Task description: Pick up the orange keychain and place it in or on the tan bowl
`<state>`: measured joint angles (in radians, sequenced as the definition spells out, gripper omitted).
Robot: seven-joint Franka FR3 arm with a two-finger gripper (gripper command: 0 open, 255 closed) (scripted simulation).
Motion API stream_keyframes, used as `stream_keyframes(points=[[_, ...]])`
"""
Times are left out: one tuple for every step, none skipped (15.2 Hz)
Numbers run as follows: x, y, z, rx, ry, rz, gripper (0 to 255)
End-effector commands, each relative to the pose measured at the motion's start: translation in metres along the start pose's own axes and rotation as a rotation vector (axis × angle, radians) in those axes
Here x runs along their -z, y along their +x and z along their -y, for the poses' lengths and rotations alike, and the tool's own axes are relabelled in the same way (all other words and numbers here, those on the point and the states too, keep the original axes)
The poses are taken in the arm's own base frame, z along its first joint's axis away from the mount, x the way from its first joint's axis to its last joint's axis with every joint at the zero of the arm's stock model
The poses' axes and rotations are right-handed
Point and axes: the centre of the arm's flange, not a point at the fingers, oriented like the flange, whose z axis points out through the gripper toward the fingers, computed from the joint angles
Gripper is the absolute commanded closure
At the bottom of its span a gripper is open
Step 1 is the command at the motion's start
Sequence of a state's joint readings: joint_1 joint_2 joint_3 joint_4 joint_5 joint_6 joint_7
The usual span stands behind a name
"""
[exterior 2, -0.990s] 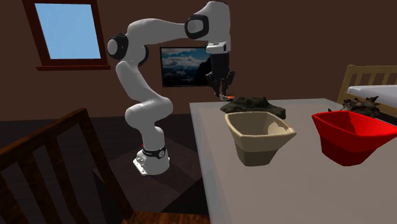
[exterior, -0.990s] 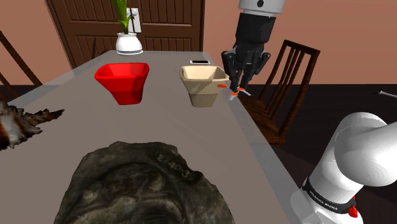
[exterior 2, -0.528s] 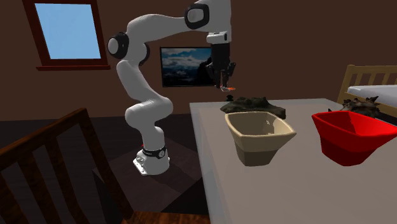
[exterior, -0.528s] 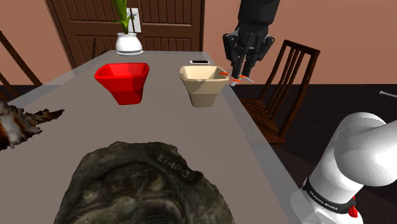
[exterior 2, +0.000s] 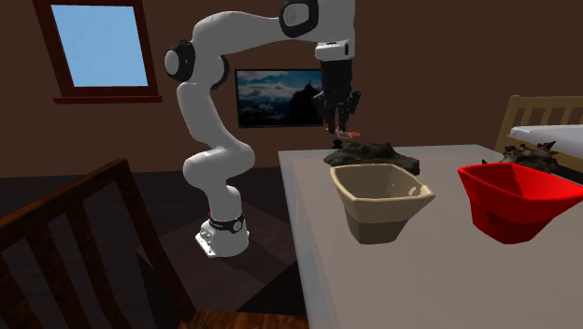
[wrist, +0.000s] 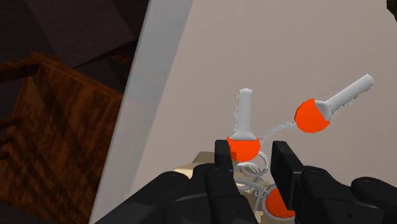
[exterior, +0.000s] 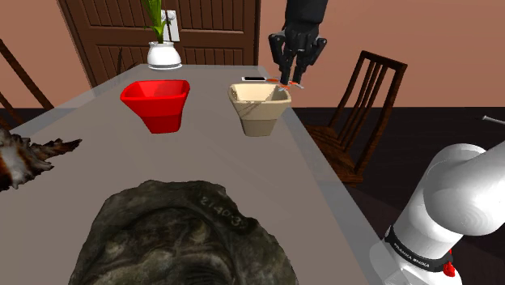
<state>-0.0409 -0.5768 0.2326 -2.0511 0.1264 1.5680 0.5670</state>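
Orange keychain clamped in my pincer, lifted clear of the bench.
My two fingers are closed tight on its wire rings, just behind one orange key head. A second key juts out to the side, grey blade pointing away. In the shoulder view the keychain hangs in the air just over the tan bowl's right-hand rim. A red bowl sits well apart to the left.
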Motion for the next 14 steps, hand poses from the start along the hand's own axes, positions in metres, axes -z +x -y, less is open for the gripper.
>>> stream_keyframes(points=[[0.002,0.030,-0.002,0.001,0.000,-0.001,255],[0.002,0.043,-0.004,0.001,0.000,-0.001,255],[0.002,0.056,-0.006,0.001,0.000,-0.001,255],[0.001,0.069,-0.007,0.001,0.000,-0.001,255],[0.001,0.082,-0.009,0.001,0.000,-0.001,255],[0.001,0.095,-0.011,0.001,0.000,-0.001,255],[0.001,0.108,-0.012,0.001,0.000,-0.001,255],[0.000,0.121,-0.014,0.001,0.000,-0.001,255],[0.000,0.134,-0.016,0.001,0.000,-0.001,255],[0.000,0.147,-0.018,0.001,0.000,-0.001,255],[-0.001,0.160,-0.019,0.001,0.000,-0.001,255],[-0.006,0.159,-0.019,0.001,0.000,-0.001,255],[-0.011,0.159,-0.020,0.001,0.000,-0.001,255],[-0.016,0.159,-0.020,0.001,0.000,-0.001,255]])
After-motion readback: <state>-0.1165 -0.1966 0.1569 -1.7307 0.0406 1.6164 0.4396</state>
